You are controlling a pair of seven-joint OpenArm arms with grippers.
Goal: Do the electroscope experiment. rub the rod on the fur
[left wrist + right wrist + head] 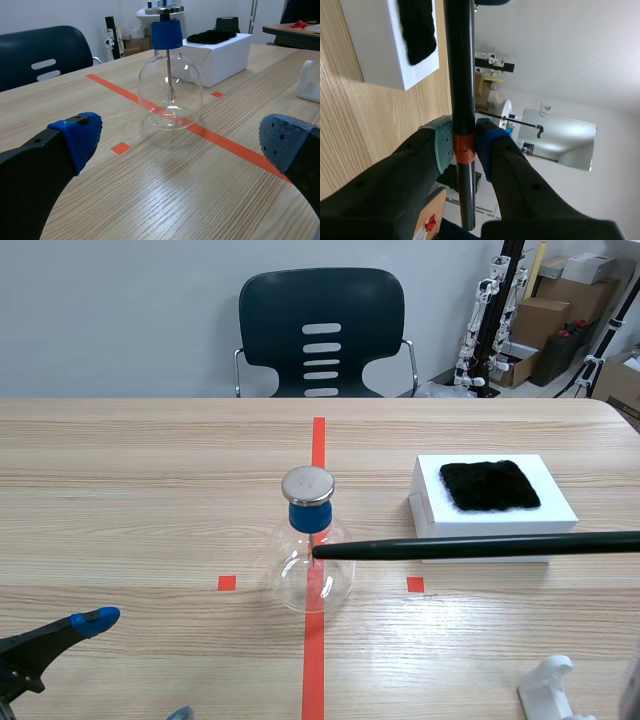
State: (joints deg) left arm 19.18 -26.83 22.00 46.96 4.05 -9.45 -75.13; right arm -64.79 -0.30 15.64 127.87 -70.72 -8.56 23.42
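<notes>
Scene view first, asks A: where is the rod (470, 546)?

B: Level above the bench (150, 490), coming in from the right edge. Its tip ends at the neck of the electroscope flask (290, 580), just under the blue stopper (309, 516). Touching or not, I cannot tell.

A: And the fur (490, 485)?

B: A black patch lying flat on the white box (428, 502), on the right half of the bench. The rod crosses in front of the box's near edge, apart from the fur.

A: What has the rod?

B: The right pincer (464, 142). The right wrist view shows both pads clamped on it, at a red band (465, 151) near one end.

A: The left pincer (182, 135)?

B: Spread wide, nothing in it, low over the bench's near left corner. From its own camera the flask stands ahead, between the two blue pads, well clear of them.

A: Anything else?

B: A metal disc (307, 483) caps the flask, a white holder (548, 688) sits at the near right corner, and a dark chair (320, 330) stands beyond the far edge.
</notes>
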